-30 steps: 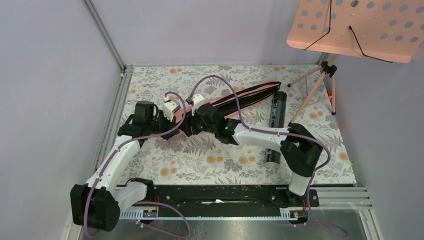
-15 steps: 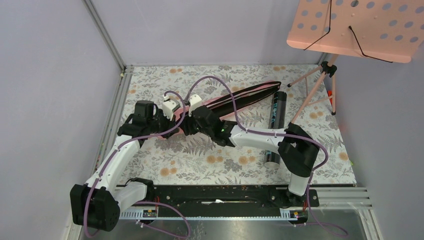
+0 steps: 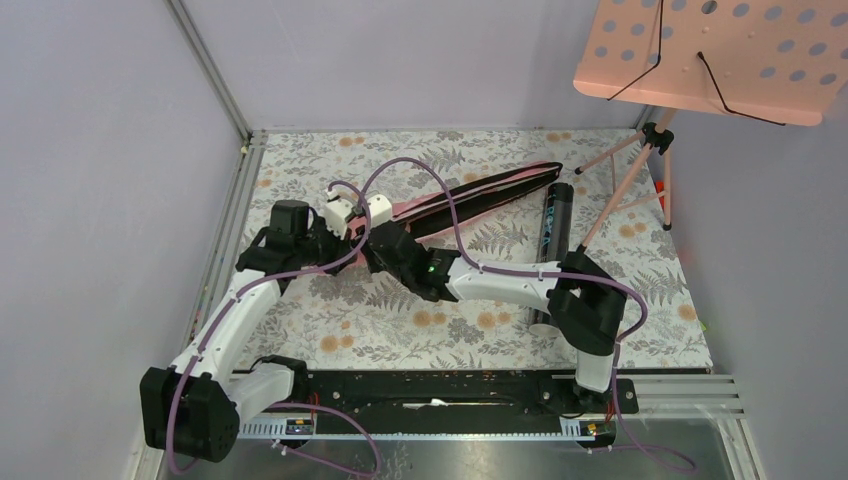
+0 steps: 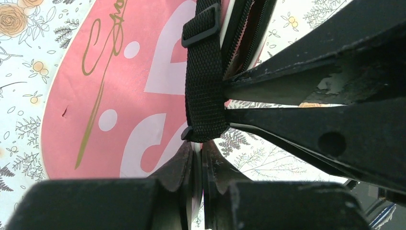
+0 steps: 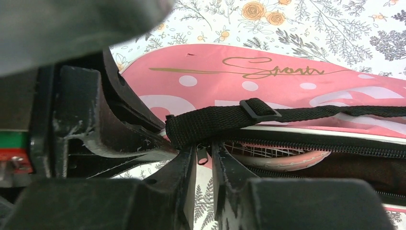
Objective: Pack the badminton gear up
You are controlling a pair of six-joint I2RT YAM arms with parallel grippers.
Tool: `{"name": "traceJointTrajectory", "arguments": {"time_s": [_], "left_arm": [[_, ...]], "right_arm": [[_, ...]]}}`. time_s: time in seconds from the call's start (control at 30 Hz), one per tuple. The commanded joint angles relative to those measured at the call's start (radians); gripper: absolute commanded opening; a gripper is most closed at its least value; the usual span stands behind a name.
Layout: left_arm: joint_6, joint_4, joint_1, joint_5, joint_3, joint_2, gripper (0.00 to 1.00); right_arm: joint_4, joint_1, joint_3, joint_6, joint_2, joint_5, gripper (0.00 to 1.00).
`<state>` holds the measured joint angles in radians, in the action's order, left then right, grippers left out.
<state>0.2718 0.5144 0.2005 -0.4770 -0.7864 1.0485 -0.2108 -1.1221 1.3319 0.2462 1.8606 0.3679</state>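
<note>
The pink "Sport" cover lies slanted across the floral table, its black zip side open. A pink racket frame with strings shows inside the opening. My left gripper is shut on the cover's thin edge, right under the end of the black strap. My right gripper meets it from the right, with its jaws drawn in close on the zipper pull below the strap. The long black tube lies on the table to the right of the cover.
A pink perforated music stand overhangs the back right corner, and its tripod legs come down just beside the tube's far end. Grey walls close the left, back and right sides. Both arms reach over the table, cables looping above them.
The right arm has turned its gripper slightly, almost in place, and its jaws have narrowed around the zipper pull. The left arm has held still.
</note>
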Motion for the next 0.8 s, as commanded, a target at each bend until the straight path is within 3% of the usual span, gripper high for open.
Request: {"name": "traceJointTrajectory", "arguments": {"time_s": [0.0,0.1,0.3,0.4,0.57,0.77], "left_arm": [[-0.039,-0.059,0.04,-0.107,-0.048,-0.021,0.0],[-0.033,-0.059,0.04,-0.097,-0.046,-0.031,0.0],[0.034,-0.069,0.04,0.022,-0.042,-0.069,0.0],[0.133,-0.085,0.037,0.124,-0.034,-0.1,0.0],[0.264,-0.131,0.017,0.221,0.012,-0.154,0.0],[0.309,-0.071,0.007,0.176,-0.003,-0.169,0.0]], "right_arm": [[-0.058,-0.004,0.036,-0.018,0.004,0.08,0.15],[0.049,-0.005,0.066,-0.055,0.008,0.119,0.0],[0.404,0.013,0.143,-0.112,0.038,0.272,0.0],[0.526,0.055,0.112,-0.099,0.029,0.275,0.0],[0.627,0.17,0.015,-0.051,-0.03,0.26,0.0],[0.671,0.293,0.003,-0.104,-0.046,0.297,0.0]]}}
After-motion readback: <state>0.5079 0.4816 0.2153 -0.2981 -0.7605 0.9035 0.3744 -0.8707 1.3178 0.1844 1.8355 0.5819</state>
